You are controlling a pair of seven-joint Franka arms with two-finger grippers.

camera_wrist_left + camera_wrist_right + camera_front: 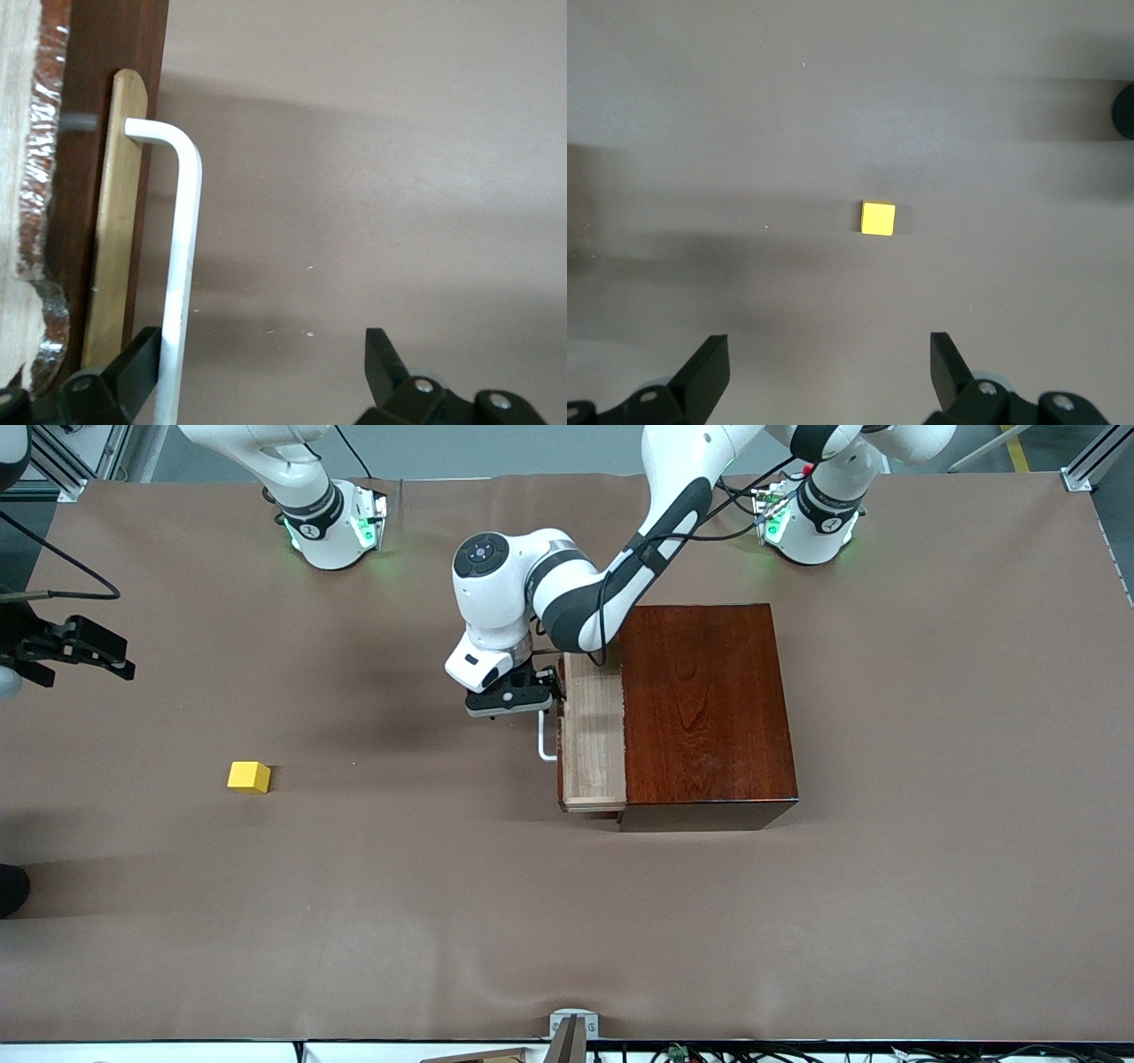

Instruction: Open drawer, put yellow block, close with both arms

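Straddling the drawer [592,731] handle [177,266], left tool [261,372] spread, seemingly loose; right tool [828,372] spread over yellow block [878,218].

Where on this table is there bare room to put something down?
Most of the brown table is bare: the wide strip nearest the camera, the stretch between the yellow block and the drawer, and the left arm's end past the box. It is crowded at the handle, where the open left gripper sits.

Bare tabletop [567,921] all round the yellow block [249,777], open from above. At the part-open drawer [592,735], tray blocked (partly) by left gripper [512,710] open astride the handle [544,746].
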